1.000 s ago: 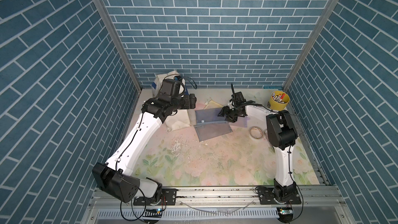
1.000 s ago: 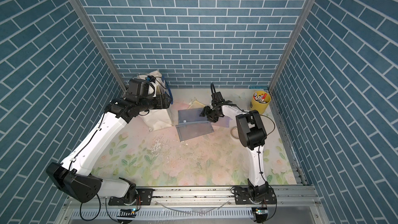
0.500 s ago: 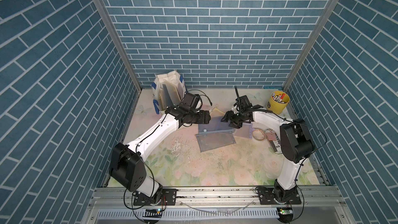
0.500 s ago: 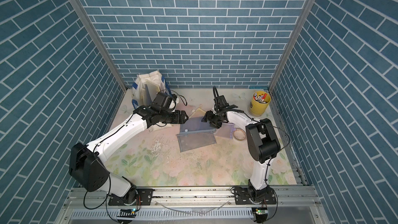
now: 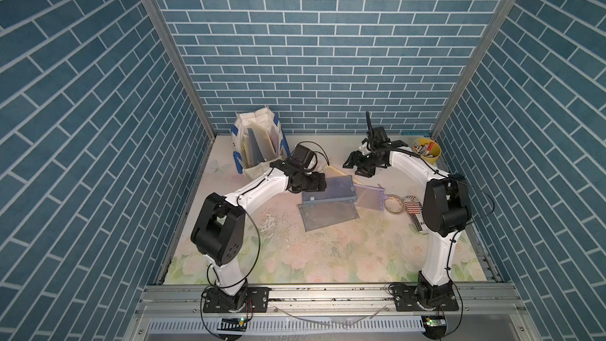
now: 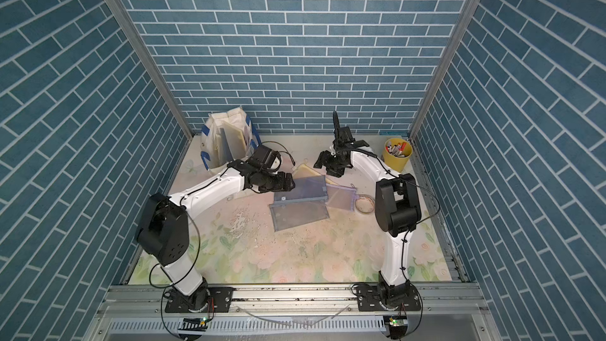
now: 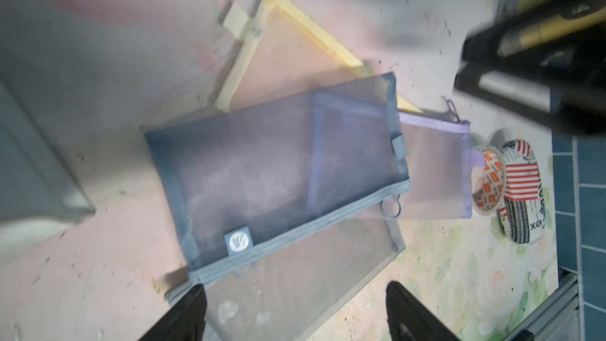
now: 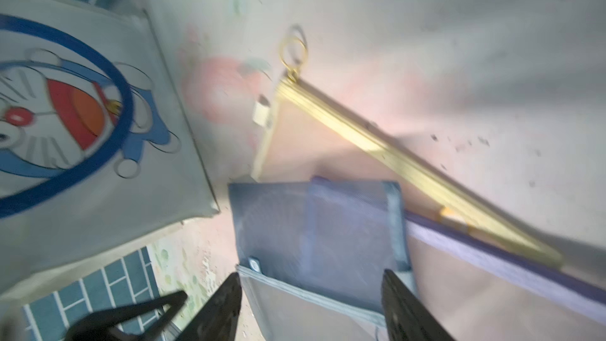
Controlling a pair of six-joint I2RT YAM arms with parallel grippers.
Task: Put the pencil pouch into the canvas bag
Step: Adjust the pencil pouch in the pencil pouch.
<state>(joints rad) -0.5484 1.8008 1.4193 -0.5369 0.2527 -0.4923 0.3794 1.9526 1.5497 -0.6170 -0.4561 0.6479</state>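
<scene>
Off-white canvas bag [image 5: 254, 170] stood at eleven o'clock holding flat sheets [image 5: 259, 142], perhaps folders, yellow bucket [image 5: 433, 159] of pens [image 5: 423, 149] at one o'clock, blue pencil pouch [image 5: 329, 188] lay mid-table, left gripper [image 7: 295, 293] and right gripper [image 8: 310, 283] gaped empty.

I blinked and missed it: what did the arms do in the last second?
The left end effector swung from the canvas bag over to the blue pouch, open, holding nothing. The right arm's elbow shifted outward. The pouches slid a little toward the front and the right end effector rose.
</scene>
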